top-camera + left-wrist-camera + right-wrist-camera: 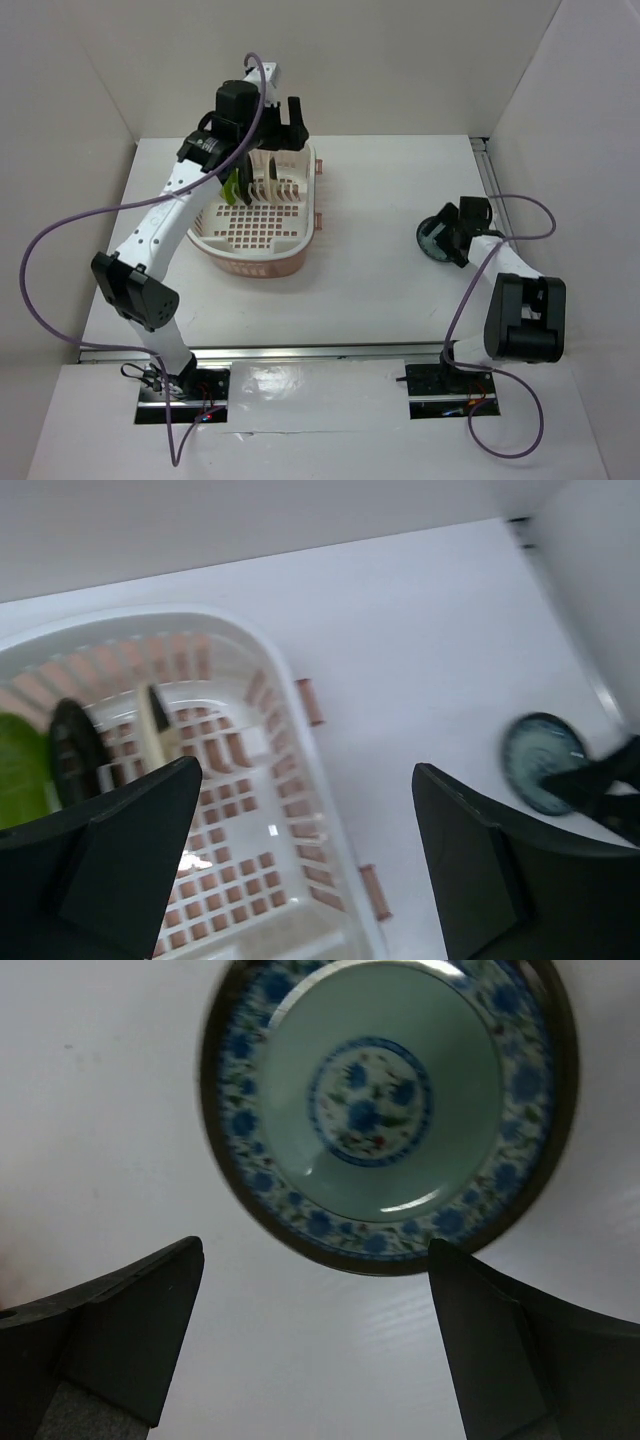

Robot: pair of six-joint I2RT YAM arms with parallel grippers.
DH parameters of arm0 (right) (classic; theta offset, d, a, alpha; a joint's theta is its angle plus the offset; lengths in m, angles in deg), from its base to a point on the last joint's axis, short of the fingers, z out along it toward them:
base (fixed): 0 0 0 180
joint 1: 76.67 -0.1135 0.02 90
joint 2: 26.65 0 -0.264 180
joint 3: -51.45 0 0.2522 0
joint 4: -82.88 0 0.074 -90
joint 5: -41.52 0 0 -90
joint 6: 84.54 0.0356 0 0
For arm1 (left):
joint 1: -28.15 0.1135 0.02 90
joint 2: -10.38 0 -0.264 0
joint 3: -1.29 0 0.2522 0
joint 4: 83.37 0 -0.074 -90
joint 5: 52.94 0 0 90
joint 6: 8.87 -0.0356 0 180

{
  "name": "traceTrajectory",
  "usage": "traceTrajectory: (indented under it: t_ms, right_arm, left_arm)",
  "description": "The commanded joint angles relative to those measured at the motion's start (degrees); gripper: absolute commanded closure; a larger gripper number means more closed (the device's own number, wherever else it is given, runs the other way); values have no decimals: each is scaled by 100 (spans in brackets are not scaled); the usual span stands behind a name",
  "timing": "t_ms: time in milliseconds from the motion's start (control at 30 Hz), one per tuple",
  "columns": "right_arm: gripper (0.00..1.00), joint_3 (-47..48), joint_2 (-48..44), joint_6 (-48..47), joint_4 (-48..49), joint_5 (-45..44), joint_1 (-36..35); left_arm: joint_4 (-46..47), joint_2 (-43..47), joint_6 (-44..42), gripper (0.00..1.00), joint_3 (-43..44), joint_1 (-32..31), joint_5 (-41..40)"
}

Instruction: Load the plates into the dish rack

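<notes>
The dish rack (262, 232) stands left of centre, white walls on a salmon base. The lime green plate (233, 187), black plate (72, 760) and cream plate (270, 178) stand on edge in its dividers. In the left wrist view the green plate (20, 772) and cream plate (152, 725) show too. My left gripper (272, 140) is open and empty above the rack's far end. The teal-blue patterned plate (385, 1110) lies flat on the table at the right (430, 238). My right gripper (315, 1252) is open, low at the plate's near rim, holding nothing.
The rack's side handles (310, 702) stick out toward the table's middle. White walls close in the back and both sides. A metal rail (488, 170) runs along the right edge. The right gripper (600, 780) shows beside the teal plate (540, 760) in the left wrist view.
</notes>
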Motion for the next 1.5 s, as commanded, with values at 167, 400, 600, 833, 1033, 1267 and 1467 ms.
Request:
traceTrajectory:
  t_ms: [167, 400, 600, 833, 1033, 1267, 1467]
  right_arm:
    - [0, -443, -450, 497, 271, -290, 536]
    - [1, -548, -397, 558, 394, -309, 642]
    - [3, -610, -81, 611, 508, -555, 703]
    - [12, -786, 164, 611, 772, -765, 703]
    - [35, -962, 165, 821, 1061, -766, 756]
    - [62, -1014, 332, 1049, 1062, -819, 756]
    - [80, -1014, 517, 1164, 948, -819, 756]
  left_arm:
    - [271, 84, 718, 0, -274, 23, 2145]
    - [324, -21, 885, 0, -274, 23, 2602]
    - [377, -21, 938, 0, -326, 23, 2664]
    - [482, 163, 833, 0, -502, 23, 2664]
    - [535, 225, 833, 0, -555, 23, 2612]
    - [535, 225, 833, 0, -555, 23, 2717]
    - [535, 225, 833, 0, -607, 23, 2717]
